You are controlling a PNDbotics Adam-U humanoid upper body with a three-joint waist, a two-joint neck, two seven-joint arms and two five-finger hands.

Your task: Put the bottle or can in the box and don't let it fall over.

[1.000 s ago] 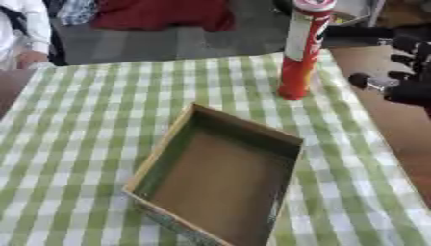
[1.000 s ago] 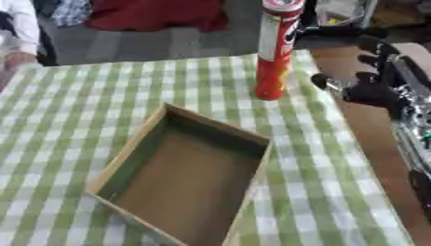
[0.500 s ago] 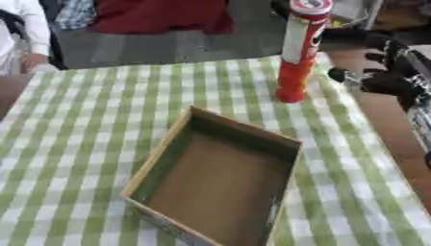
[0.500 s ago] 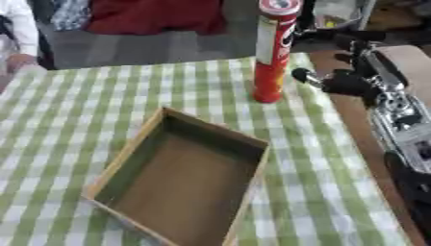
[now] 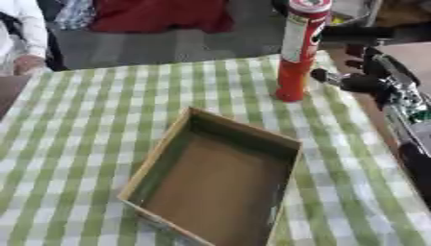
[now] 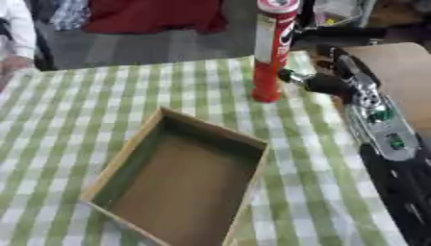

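Note:
A tall red can (image 5: 296,50) with a white label stands upright at the far right of the green checked table (image 5: 101,105). The open brown cardboard box (image 5: 215,180) lies in the middle, nearer me, with nothing inside. My right hand (image 6: 324,79) reaches in from the right, its fingers relaxed and just beside the can's lower part, its thumb (image 5: 322,76) pointing at the can without closing round it. The left hand shows in neither view.
A person's hand (image 5: 25,62) rests at the table's far left corner. Behind the table hangs red cloth (image 5: 160,14). A brown surface (image 6: 396,62) lies off the table's right edge, beyond my forearm (image 6: 379,129).
My right hand has come leftwards, from well apart to right beside the can. The whole picture has also shifted a little. The can and box stay where they were.

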